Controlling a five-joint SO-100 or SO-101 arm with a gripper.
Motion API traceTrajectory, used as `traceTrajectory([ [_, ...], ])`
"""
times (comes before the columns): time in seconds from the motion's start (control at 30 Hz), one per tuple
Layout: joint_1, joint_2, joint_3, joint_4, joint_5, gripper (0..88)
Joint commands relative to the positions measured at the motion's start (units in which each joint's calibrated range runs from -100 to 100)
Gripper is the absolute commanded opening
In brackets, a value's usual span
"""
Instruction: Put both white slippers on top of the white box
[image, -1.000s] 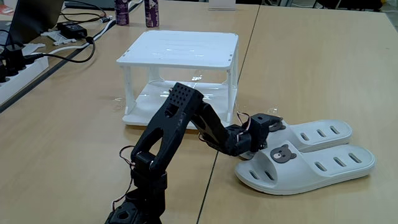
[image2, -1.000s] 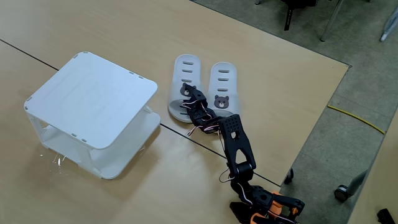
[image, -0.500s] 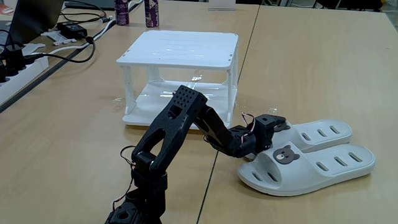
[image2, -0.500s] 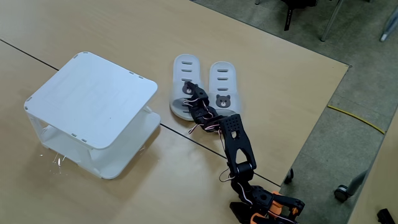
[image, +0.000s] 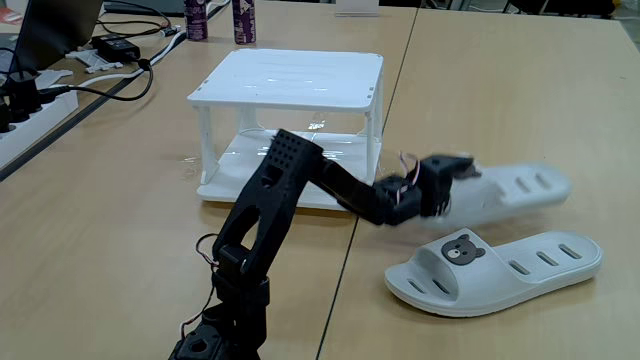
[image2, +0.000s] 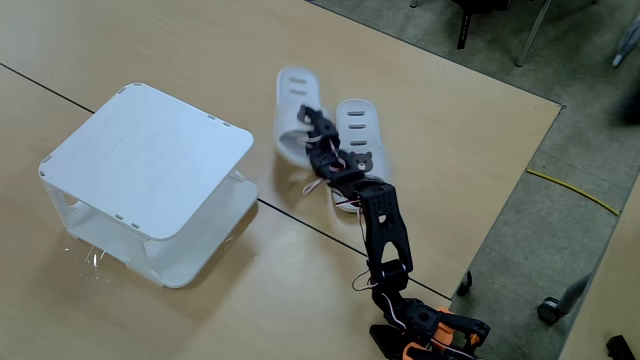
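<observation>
My black gripper is shut on the strap end of one white slipper, which hangs lifted and blurred above the table, its heel pointing right. The other white slipper, with a brown bear badge, lies flat on the table just in front of it. In the other fixed view the held slipper tilts up beside the lying one, with the gripper between them. The white box stands left of the gripper, its flat top bare.
A power strip, black cables and a laptop sit at the table's left. Two dark bottles stand behind the box. The table's edge runs close to the right of the arm's base.
The gripper has risen with one slipper, lifting it off the table and away from the other, which stays lying in place.
</observation>
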Motion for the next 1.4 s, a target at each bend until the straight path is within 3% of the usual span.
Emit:
traceTrajectory([
  [0.0,0.8,-20.2,-3.5,8.4,0.4,0.7],
  [0.3,0.5,-41.5,-6.2,28.6,0.4,0.7],
  [0.63,0.5,-43.5,-35.2,56.7,0.4,0.7],
  [0.93,0.3,-46.4,-37.8,62.9,0.4,0.7],
  [1.13,-10.5,-45.8,-37.6,63.2,0.4,0.7],
  [1.37,-29.8,-45.7,-34.9,63.0,0.4,0.7],
])
